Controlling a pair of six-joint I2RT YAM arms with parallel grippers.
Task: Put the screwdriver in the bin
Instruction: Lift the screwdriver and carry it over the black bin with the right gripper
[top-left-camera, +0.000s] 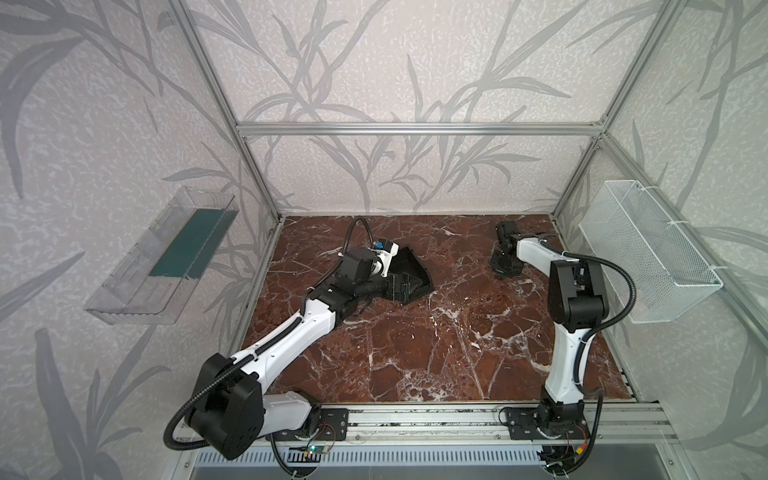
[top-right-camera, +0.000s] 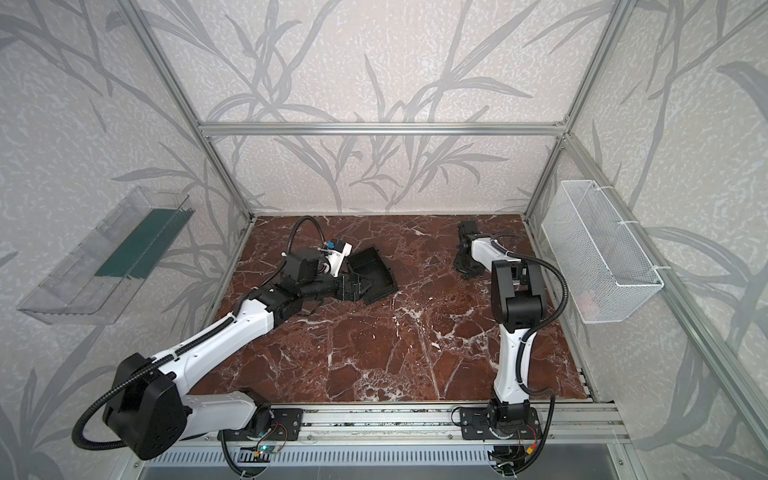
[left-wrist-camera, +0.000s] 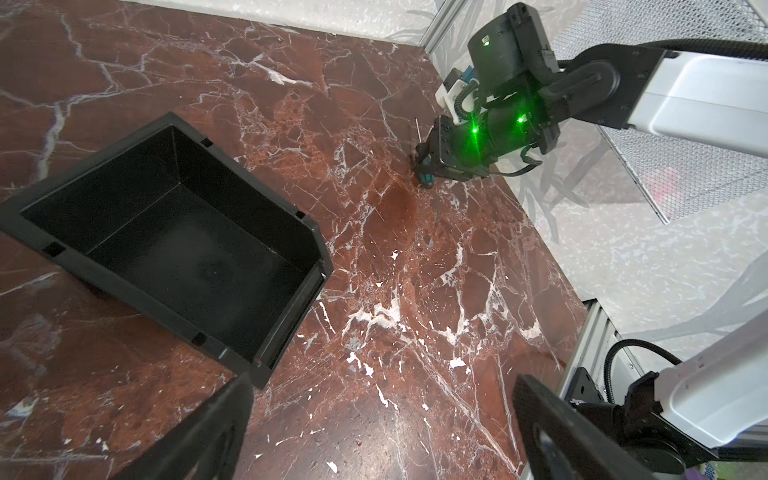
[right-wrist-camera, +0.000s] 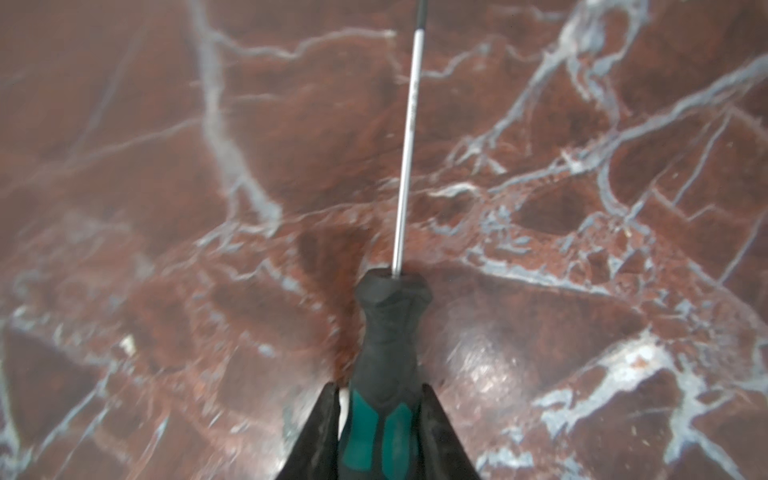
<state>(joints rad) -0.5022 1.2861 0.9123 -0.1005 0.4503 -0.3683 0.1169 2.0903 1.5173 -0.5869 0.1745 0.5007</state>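
The screwdriver lies on the red marble table at the back right, its thin metal shaft pointing away from the wrist. My right gripper is down over it, jaws closed on either side of the teal and black handle. From the left wrist view the handle's teal end pokes out under the right gripper. The black bin sits empty at the back, left of centre. My left gripper stands open at the bin's near edge, holding nothing.
A white wire mesh basket hangs on the right wall, close behind the right arm. A clear plastic tray hangs on the left wall. Aluminium frame posts stand at the back corners. Marble table lies between the arms.
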